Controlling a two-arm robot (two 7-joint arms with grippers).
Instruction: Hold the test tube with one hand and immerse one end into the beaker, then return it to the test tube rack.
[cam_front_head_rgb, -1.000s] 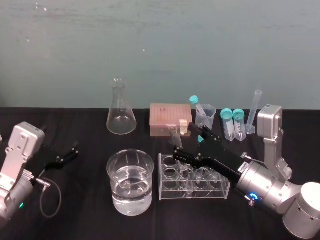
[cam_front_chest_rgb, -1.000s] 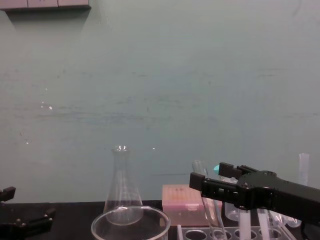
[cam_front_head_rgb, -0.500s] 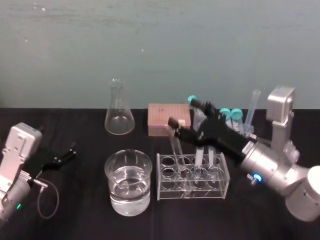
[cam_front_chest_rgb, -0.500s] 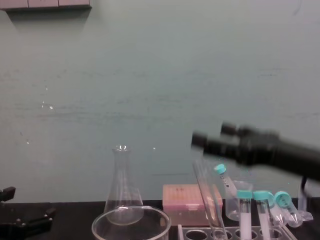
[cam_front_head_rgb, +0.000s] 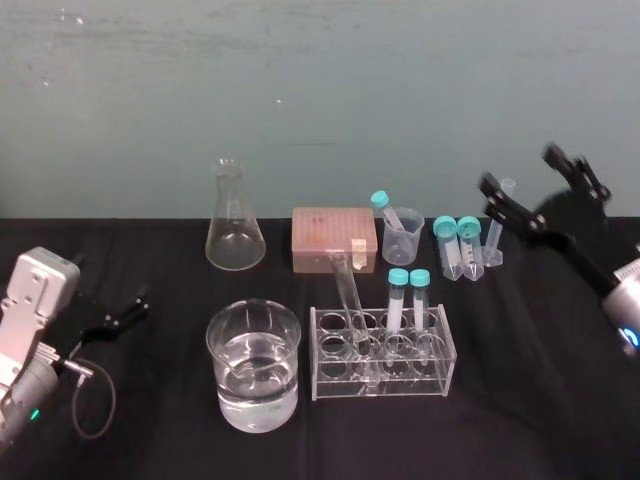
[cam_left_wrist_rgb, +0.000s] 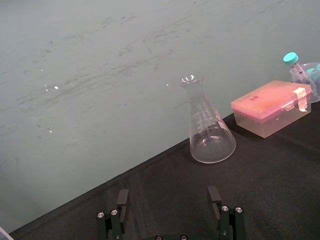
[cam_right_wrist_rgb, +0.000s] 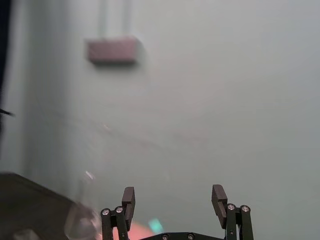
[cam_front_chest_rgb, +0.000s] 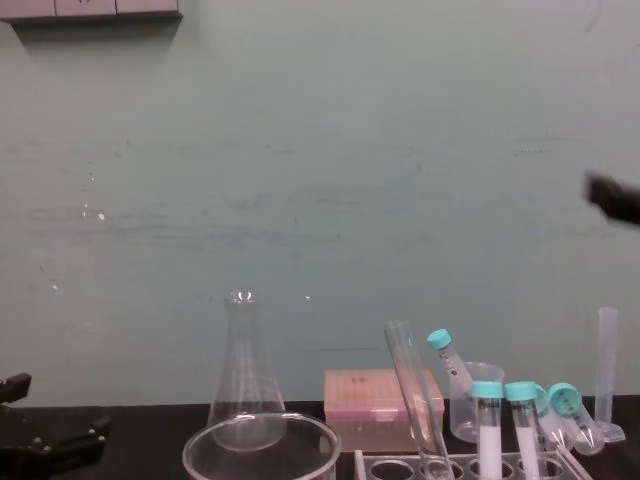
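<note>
The test tube (cam_front_head_rgb: 348, 295) leans in the test tube rack (cam_front_head_rgb: 436, 372), so the right gripper (cam_front_head_rgb: 520, 168) at 2 o'clock and the parked left gripper (cam_front_head_rgb: 141, 304) at 9 o'clock hang empty, fingers spread.

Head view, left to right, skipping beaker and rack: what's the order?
Open left gripper, parked → flask → pink box → plastic cup → two teal-capped tubes → graduated cylinder, with the open right gripper raised, overlapping it.

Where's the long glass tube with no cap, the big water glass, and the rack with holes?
test tube (cam_front_head_rgb: 350, 305), head view, middle of its leaning body.
beaker (cam_front_head_rgb: 255, 400), head view, front glass wall.
test tube rack (cam_front_head_rgb: 432, 372), head view, front wall near right end.
</note>
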